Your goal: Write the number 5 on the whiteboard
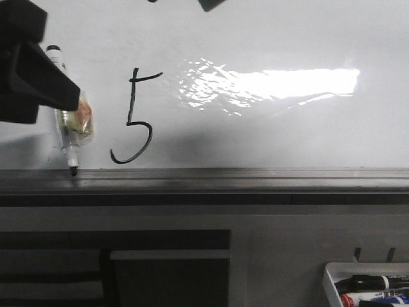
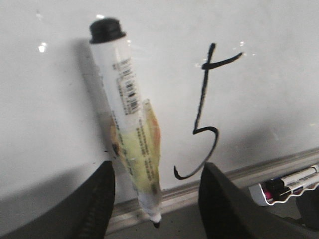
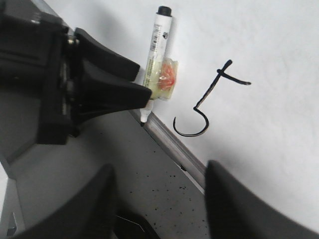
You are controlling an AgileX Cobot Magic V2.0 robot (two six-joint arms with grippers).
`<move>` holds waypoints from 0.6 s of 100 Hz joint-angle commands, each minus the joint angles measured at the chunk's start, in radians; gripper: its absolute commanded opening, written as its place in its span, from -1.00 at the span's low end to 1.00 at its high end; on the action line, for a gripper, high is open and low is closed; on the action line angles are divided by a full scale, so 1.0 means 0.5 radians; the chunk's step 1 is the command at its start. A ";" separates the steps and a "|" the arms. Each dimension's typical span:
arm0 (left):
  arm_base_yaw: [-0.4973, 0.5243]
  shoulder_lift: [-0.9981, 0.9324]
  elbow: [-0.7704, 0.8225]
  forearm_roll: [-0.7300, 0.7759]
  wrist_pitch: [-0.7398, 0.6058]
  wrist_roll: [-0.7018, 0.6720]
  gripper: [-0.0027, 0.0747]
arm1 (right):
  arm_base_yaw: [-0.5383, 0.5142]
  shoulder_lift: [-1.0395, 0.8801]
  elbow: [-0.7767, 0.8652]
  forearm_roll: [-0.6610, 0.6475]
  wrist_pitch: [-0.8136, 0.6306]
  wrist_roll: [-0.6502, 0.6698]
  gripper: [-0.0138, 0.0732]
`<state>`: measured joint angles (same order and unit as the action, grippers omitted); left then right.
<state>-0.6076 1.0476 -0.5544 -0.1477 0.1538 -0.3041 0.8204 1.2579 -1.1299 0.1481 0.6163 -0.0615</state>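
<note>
A black hand-drawn number 5 (image 1: pixel 130 102) stands on the whiteboard (image 1: pixel 268 137), low on its left part, just above the grey ledge (image 1: pixel 255 176). It also shows in the left wrist view (image 2: pixel 202 99) and the right wrist view (image 3: pixel 212 89). A white marker (image 1: pixel 69 121) with a black cap and a yellow-orange wrap stands tip down on the ledge, left of the 5, leaning on the board. My left gripper (image 2: pixel 158 167) is open; its jaws stand wide on either side of the marker (image 2: pixel 127 114) without touching it. My right gripper (image 3: pixel 159 174) is open and empty, high above the ledge.
A white tray (image 1: pixel 332 281) holding several markers hangs below the board at the lower right; it also shows in the left wrist view (image 2: pixel 256 194). A bright glare patch (image 1: pixel 287 83) lies on the board right of the 5. A dark cabinet front is at the left under the ledge.
</note>
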 commanded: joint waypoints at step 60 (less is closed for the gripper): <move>0.005 -1.630 0.525 0.481 -0.178 0.004 -0.98 | -0.014 -1.359 1.439 -0.212 -1.535 -0.016 -0.82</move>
<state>-0.6076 0.2993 -0.3328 0.0770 0.1640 -0.3023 0.8204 0.6973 -0.4891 0.0680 0.0076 -0.0597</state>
